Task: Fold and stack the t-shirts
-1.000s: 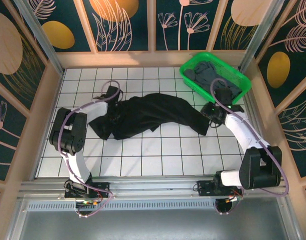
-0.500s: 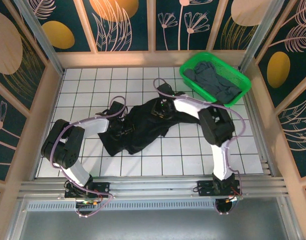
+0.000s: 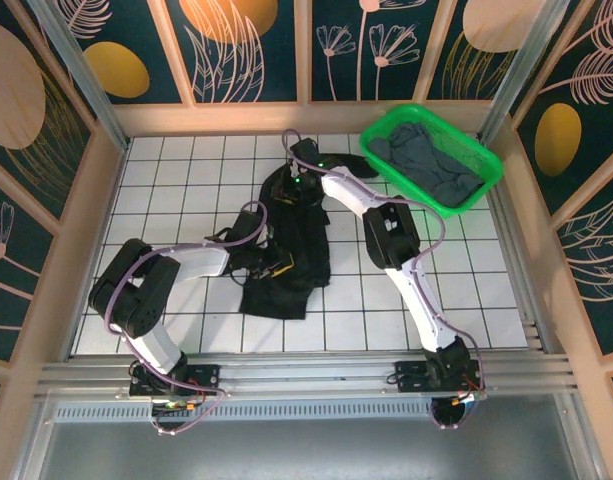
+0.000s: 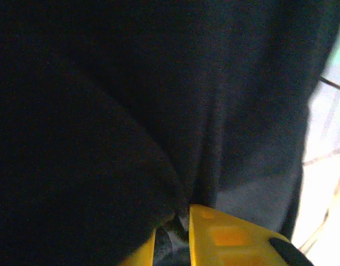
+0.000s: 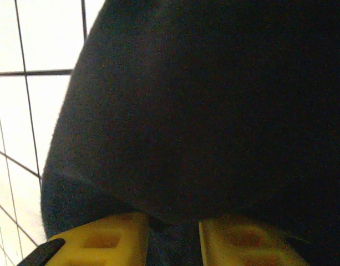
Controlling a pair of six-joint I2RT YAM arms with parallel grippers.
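Your left gripper [image 4: 172,244] is pinched narrow on a fold of the black t-shirt [image 4: 131,100], with cloth bunched between its yellow fingers [image 4: 225,238]; your right gripper [image 5: 172,235] rests part open on the same shirt (its fingers stand a little wider, with dark cloth filling the gap); seen from above, the shirt runs between them across the tiled table [image 3: 176,190]; the grey t-shirt [image 3: 426,160] lies in the green basket [image 3: 411,183], far right.

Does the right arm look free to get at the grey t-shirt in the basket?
Probably not yet: the right gripper is still at work on the black t-shirt, though the grey t-shirt lies uncovered in the basket.
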